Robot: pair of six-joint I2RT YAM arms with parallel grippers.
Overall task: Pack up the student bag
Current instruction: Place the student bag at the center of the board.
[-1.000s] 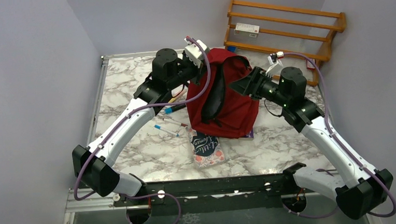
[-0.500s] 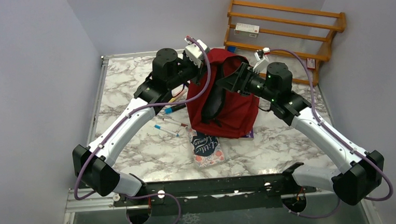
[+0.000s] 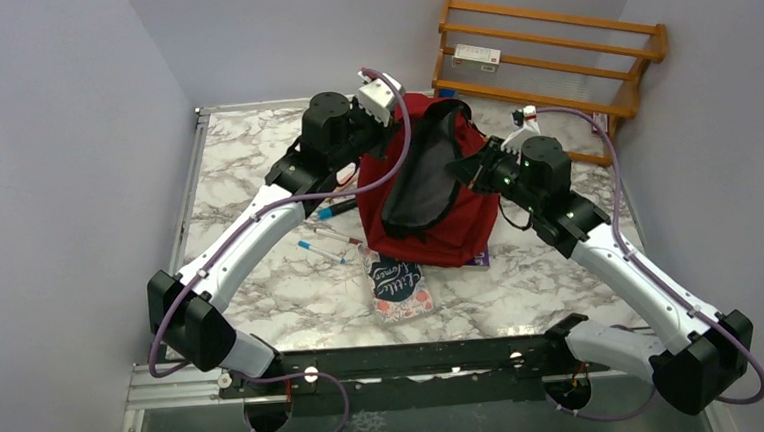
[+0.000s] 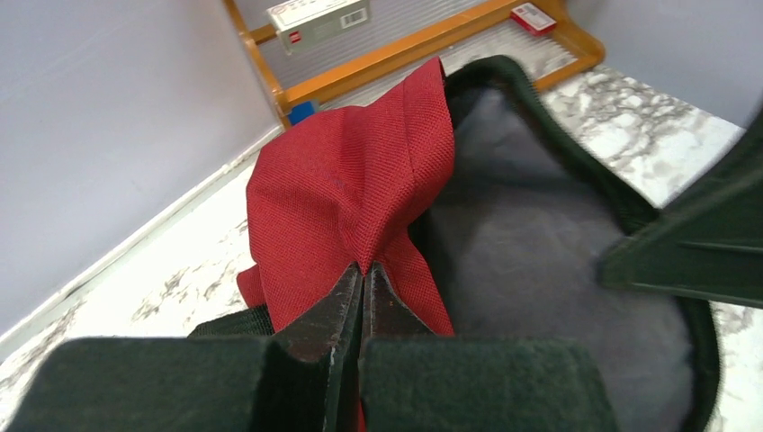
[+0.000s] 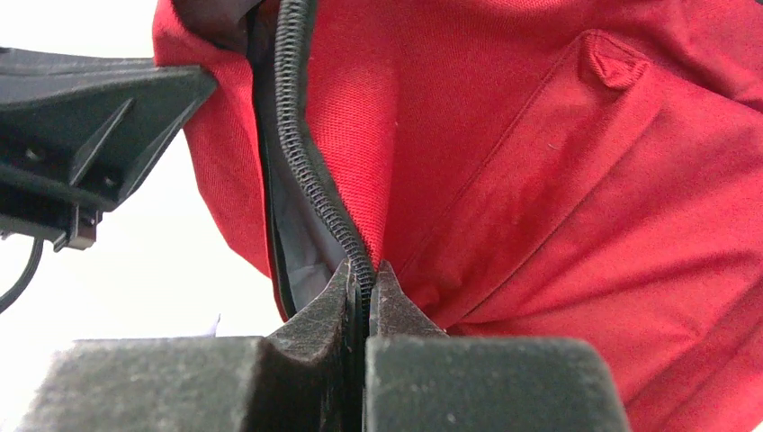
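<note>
The student bag (image 3: 439, 228), a dark-red backpack, stands upright at the table's middle with its mouth spread, showing grey lining (image 3: 421, 179). My left gripper (image 3: 372, 146) is shut on a fold of red fabric at the bag's left rim; in the left wrist view its tips (image 4: 364, 270) pinch the bag's cloth (image 4: 342, 198) beside the lining (image 4: 531, 243). My right gripper (image 3: 467, 166) is shut on the right rim; in the right wrist view its tips (image 5: 363, 270) clamp the black zipper (image 5: 306, 153) of the bag (image 5: 558, 180).
A patterned notebook (image 3: 399, 285) lies in front of the bag. Pens (image 3: 320, 250) and a blue-capped marker (image 3: 338, 209) lie to its left, under the left arm. A wooden rack (image 3: 549, 60) with a white box (image 3: 476, 57) stands at the back right.
My right gripper moved slightly right and to the front at the bag's right rim and shut on the zipper edge. The bag's mouth now gapes wider. The left arm shifted slightly right, still gripping.
</note>
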